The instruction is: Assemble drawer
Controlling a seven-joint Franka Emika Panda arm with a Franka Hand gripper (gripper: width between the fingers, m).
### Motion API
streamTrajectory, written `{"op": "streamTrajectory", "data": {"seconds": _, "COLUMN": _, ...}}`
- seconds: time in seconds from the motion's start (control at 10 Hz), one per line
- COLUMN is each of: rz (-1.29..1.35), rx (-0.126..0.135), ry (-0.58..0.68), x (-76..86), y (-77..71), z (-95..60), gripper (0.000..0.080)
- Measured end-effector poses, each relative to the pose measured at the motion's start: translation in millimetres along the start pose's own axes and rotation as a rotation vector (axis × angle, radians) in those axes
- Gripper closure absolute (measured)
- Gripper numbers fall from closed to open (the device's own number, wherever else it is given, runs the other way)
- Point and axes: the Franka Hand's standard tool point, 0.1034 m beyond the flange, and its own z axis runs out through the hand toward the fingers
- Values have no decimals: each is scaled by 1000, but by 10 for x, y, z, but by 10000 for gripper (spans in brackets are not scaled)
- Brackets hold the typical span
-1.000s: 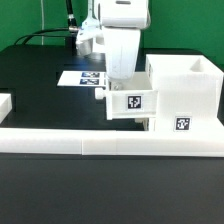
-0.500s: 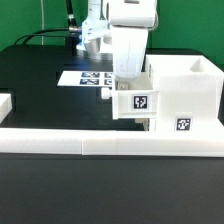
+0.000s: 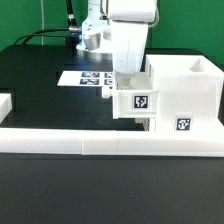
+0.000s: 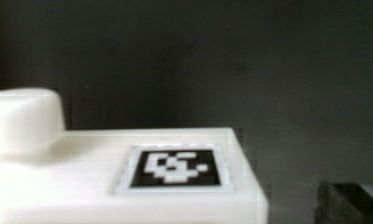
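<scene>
A small white tray [image 3: 134,101] of the drawer, its square tag facing outward, sits against the open side of the tall white box housing [image 3: 183,96] on the black desk [image 3: 45,85]. The robot arm's claw [image 3: 127,78] comes down onto the tray from above; it is opening, not gripping the tray. Behind the tray lies the marker board [image 3: 83,77]; in front of the housing runs a long low white rail [image 3: 110,138]. The wrist view shows the tray's knob [image 4: 23,121] beside its tag [image 4: 172,167].
</scene>
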Motion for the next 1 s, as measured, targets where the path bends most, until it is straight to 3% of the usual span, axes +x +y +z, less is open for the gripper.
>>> {"op": "streamTrajectory", "data": {"seconds": 0.2, "rz": -1, "rx": 22, "ry": -12, "x": -57, "y": 1, "z": -173, "gripper": 163}}
{"op": "streamTrajectory", "data": {"seconds": 0.5, "rz": -36, "rx": 57, "ry": -29, "x": -380, "y": -51, "z": -419, "gripper": 150}}
{"op": "streamTrajectory", "data": {"seconds": 0.8, "rz": -32, "rx": 61, "ry": -21, "x": -420, "y": -58, "z": -387, "gripper": 150}}
{"op": "streamTrajectory", "data": {"seconds": 0.9, "rz": -104, "rx": 59, "ry": 16, "x": -449, "y": -57, "z": -351, "gripper": 150}}
{"op": "streamTrajectory", "data": {"seconds": 1.0, "rz": -145, "rx": 60, "ry": 112, "x": -580, "y": -68, "z": -250, "gripper": 150}}
